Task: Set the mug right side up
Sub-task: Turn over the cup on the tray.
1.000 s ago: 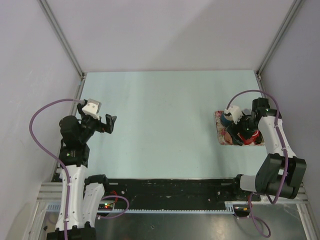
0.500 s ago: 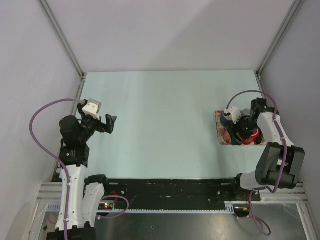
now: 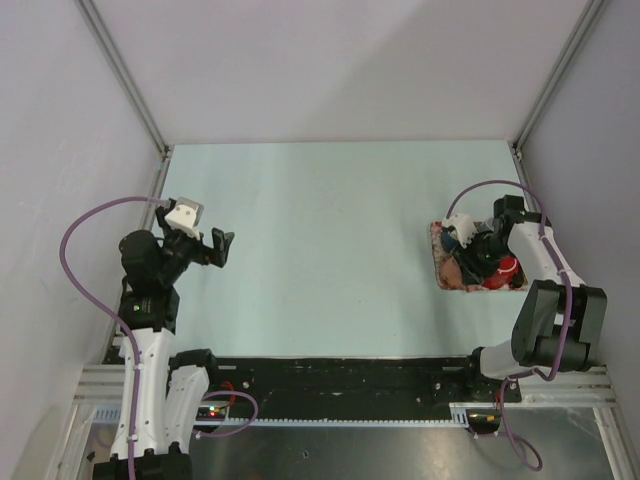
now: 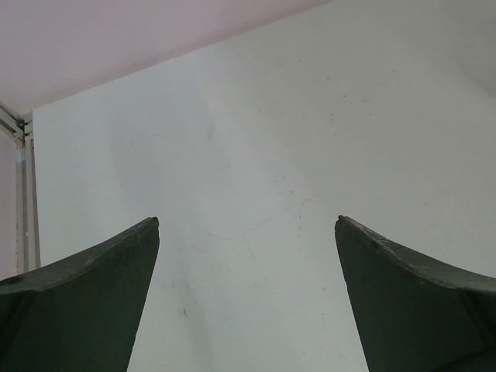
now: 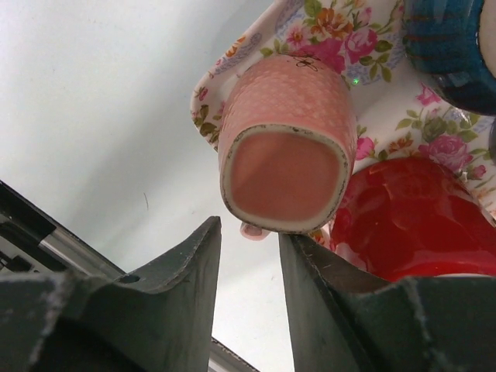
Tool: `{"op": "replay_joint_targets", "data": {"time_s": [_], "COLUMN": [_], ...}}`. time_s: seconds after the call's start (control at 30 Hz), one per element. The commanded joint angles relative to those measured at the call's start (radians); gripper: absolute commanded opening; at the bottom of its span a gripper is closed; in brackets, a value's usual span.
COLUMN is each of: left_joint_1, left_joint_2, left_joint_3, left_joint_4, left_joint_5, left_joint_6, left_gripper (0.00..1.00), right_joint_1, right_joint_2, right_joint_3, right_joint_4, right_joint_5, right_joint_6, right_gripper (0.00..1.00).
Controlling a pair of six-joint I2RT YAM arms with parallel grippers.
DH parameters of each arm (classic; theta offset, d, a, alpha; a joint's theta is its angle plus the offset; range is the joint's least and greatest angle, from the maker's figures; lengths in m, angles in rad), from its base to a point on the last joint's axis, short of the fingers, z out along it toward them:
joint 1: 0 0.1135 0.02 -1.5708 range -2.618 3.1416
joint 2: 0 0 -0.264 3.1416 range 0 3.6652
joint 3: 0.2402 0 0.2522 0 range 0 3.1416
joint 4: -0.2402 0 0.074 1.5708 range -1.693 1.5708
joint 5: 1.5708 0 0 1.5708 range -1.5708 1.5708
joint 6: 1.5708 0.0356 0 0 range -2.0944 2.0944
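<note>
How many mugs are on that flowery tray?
3: a pink mug, base showing, at a corner of the floral tray; a red mug beside it; a blue mug behind. Others may be hidden.

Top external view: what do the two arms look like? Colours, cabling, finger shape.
White links and black joints on left arm and right arm; a purple cable loops along each. Dark wedge-shaped fingers on left end effector and right end effector.

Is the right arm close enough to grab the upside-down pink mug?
Probably yes. The right gripper is right at the pink mug, with nothing between them. The red mug sits close beside it, so that side looks tight.
</note>
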Motion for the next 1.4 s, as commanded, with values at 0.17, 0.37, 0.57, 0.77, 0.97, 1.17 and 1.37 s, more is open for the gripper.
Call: {"op": "replay_joint_targets", "data": {"time_s": [0.17,0.37,0.57,0.77,0.97,1.17,1.37], "left_joint_1": [0.007,0.008,0.007,0.007,0.007,0.007,0.007], "left_joint_2": [-0.009,-0.008,-0.005,-0.002,-0.001,-0.002,-0.003], "left_joint_3": [-0.008,-0.010,-0.010,-0.009,-0.009,-0.009,-0.009], "left_joint_4": [0.014,0.016,0.015,0.015,0.016,0.016,0.016], "left_joint_5": [0.015,0.017,0.017,0.018,0.018,0.019,0.019], "left_joint_6": [0.015,0.015,0.015,0.015,0.014,0.014,0.013], "left_gripper": [0.98,0.98,0.98,0.98,0.98,0.98,0.98], "right_joint_1": [0.015,0.015,0.017,0.016,0.016,0.014,0.012], "right_joint_2": [0.017,0.026,0.034,0.042,0.041,0.025,-0.022], "right_joint_3": [0.016,-0.006,-0.018,-0.027,-0.035,-0.051,-0.082], "right_joint_4": [0.080,0.143,0.168,0.178,0.187,0.205,0.234], "right_joint_5": [0.038,0.056,0.055,0.054,0.047,0.038,0.013], "right_joint_6": [0.073,0.113,0.126,0.125,0.127,0.131,0.138], "right_gripper": [0.41,0.42,0.44,0.43,0.32,0.08,0.00]}}
